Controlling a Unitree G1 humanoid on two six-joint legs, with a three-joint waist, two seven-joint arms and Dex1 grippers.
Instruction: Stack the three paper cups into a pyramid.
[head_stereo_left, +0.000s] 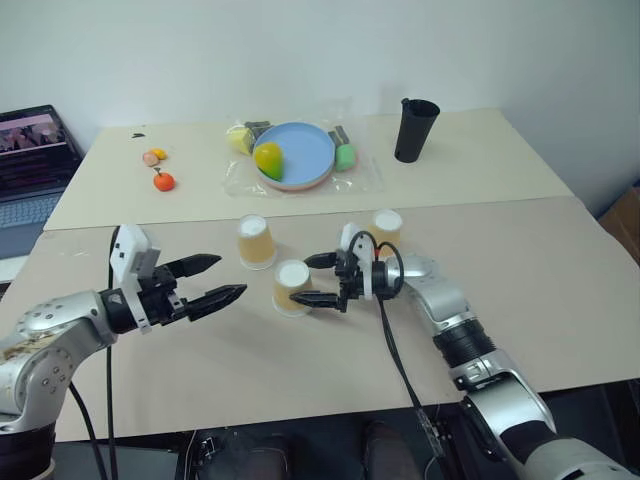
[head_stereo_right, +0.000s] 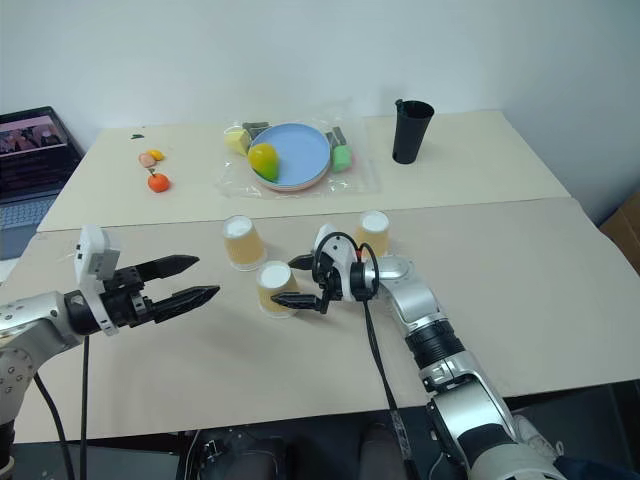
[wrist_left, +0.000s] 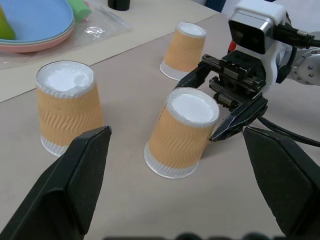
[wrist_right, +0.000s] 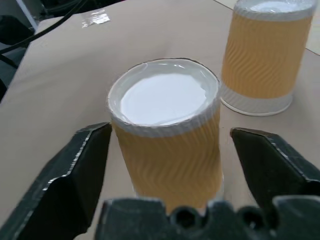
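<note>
Right tool (head_stereo_left: 322, 279) stood spread around the nearest cup (head_stereo_left: 291, 287), its fingers apart from the sides; I judged it released. That cup sat upside down, axis upright, beside the second cup (head_stereo_left: 256, 241), with the third cup (head_stereo_left: 386, 229) behind the right tool. Left tool (head_stereo_left: 210, 281) hung open, farther off. My right wrist view showed the gaps.

The three paper cups (head_stereo_left: 292, 287) are tan-orange with wavy lines on their sides, and their bases and rims are white. The table (head_stereo_left: 560, 260) is a light beige. The plate (head_stereo_left: 305, 150) is light blue with a pink edge, and a yellow-green fruit (head_stereo_left: 268, 159) lies on it. The tall cup (head_stereo_left: 416, 130) is black. A small orange fruit (head_stereo_left: 164, 181) lies nearby.
</note>
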